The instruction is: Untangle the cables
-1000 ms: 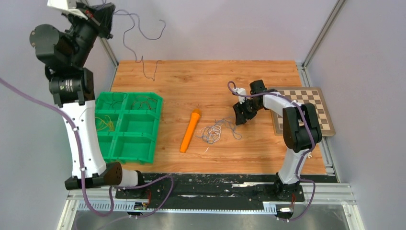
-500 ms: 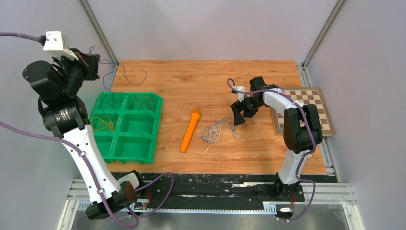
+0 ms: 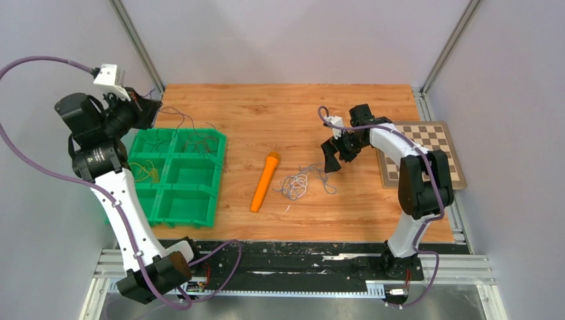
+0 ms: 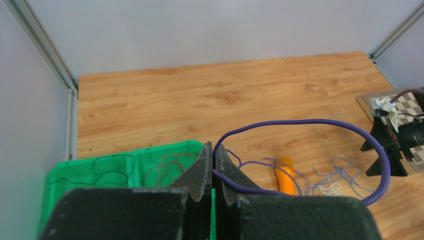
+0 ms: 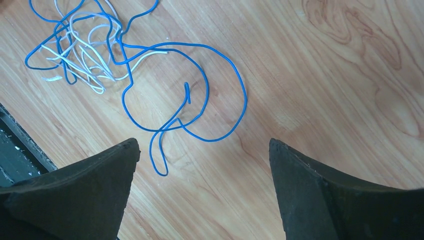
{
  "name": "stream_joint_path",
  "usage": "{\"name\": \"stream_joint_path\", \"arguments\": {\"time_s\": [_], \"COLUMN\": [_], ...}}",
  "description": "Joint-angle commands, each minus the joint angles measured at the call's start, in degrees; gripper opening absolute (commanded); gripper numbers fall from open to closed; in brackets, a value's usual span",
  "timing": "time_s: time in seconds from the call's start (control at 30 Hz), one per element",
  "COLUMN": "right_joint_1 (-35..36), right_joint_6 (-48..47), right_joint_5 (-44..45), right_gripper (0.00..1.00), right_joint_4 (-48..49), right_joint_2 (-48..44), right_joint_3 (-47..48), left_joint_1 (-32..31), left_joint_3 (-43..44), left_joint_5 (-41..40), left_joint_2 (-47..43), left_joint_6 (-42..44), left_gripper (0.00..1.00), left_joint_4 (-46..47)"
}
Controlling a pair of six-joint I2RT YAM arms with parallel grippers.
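- Top view: left gripper (image 3: 145,109) beside the green tray (image 3: 186,207), purple cable (image 3: 178,116) seemingly draped over its far cells; we lower it in.
- Left wrist: jaws clamped on that cable; we release only once it is inside.
- Right wrist: right gripper (image 5: 202,145) gaping above the blue-white tangle (image 5: 85,45) on the table (image 5: 325,75); we pinch one loose end.
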Motion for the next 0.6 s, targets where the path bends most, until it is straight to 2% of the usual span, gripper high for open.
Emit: {"name": "stream_joint_path", "arguments": {"time_s": [0.0, 0.2, 0.3, 0.43, 0.57], "right_joint_1": [-0.02, -0.2, -0.52, -0.88, -0.98], "right_joint_6": [0.35, 0.47, 0.37, 0.15, 0.09], "right_joint_5": [-2.09, -1.87, -1.64, -1.58, -1.64], "right_gripper": [1.0, 1.0, 1.0, 1.0, 1.0], "right_joint_4": [2.38, 2.62, 2.59, 2.59, 2.58], "right_joint_2": [-3.89, -5.18, -5.66, -6.07, -6.25], "right_joint_3": [-1.6, -2.91, -3.28, -4.06, -4.07], "left_joint_1": [0.2, 0.12, 0.28, 1.49, 1.79], "left_joint_3": [-5.91, -9.59, -9.17, -5.16, 3.42], "left_joint_5": [2.83, 1.26, -3.22, -4.18, -4.37], "left_joint_2": [1.37, 4.49, 4.1, 4.67, 7.6], "left_joint_6": [1.84, 7.22, 11.2, 14.25, 17.95], "left_gripper": [0.0, 0.0, 0.0, 0.0, 0.0], "left_joint_4": [1.08, 0.35, -0.21, -2.1, -6.99]}}
